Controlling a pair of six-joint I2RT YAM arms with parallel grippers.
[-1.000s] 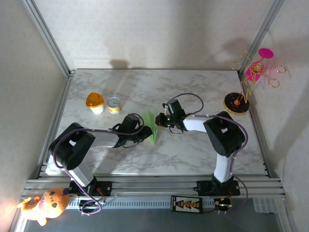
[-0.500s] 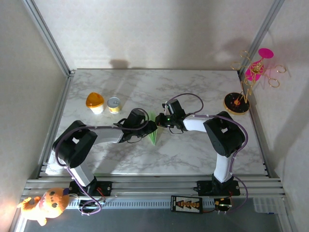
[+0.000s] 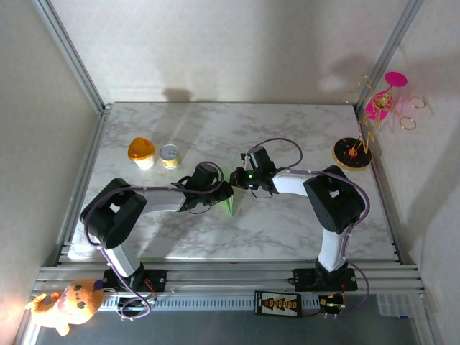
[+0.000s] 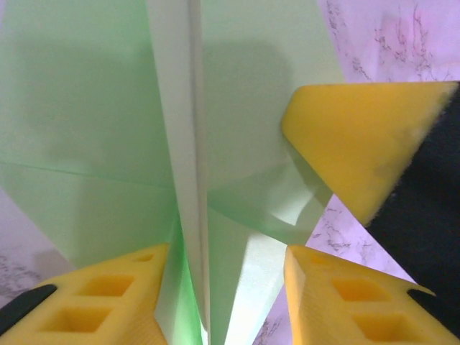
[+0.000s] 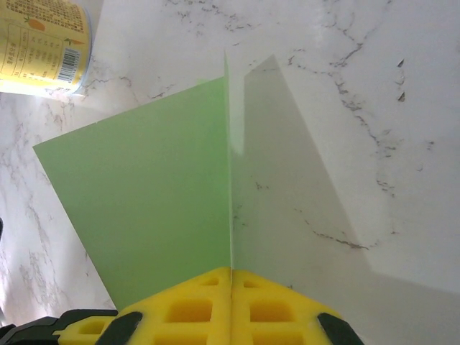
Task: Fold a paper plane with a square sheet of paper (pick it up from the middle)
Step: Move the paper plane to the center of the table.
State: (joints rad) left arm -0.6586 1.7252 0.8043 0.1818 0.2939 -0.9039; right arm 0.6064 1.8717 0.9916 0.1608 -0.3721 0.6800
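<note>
Plane (image 3: 229, 207) lies on the table (image 3: 287, 129), to the right of the tin (image 3: 169, 155) and a little nearer the arm bases. It is already a slim dart with a centre crease, so the folding looks all but finished.

Change over the last second:
- Left gripper (image 3: 221, 190) moves in from the near side, away from the tin, and now sits over the plane's body. In the top view it covers most of the paper, leaving only the near tip visible.
- Its jaws widen as it arrives. In the left wrist view the yellow fingers (image 4: 93, 302) stand apart, straddling the raised centre ridge without pinching it (one finger is very close to the ridge; I cannot tell whether it touches).
- Right gripper (image 3: 240, 177) keeps its place on the far side of the plane from the tin. Its fingers are closed flat on the upright keel and hold the paper.

Reading: the left is lining up to close on the ridge, for a last crease or a handover, while the right steadies the plane. An off-centre close would likely crumple a wing, as the paper is thin.
</note>
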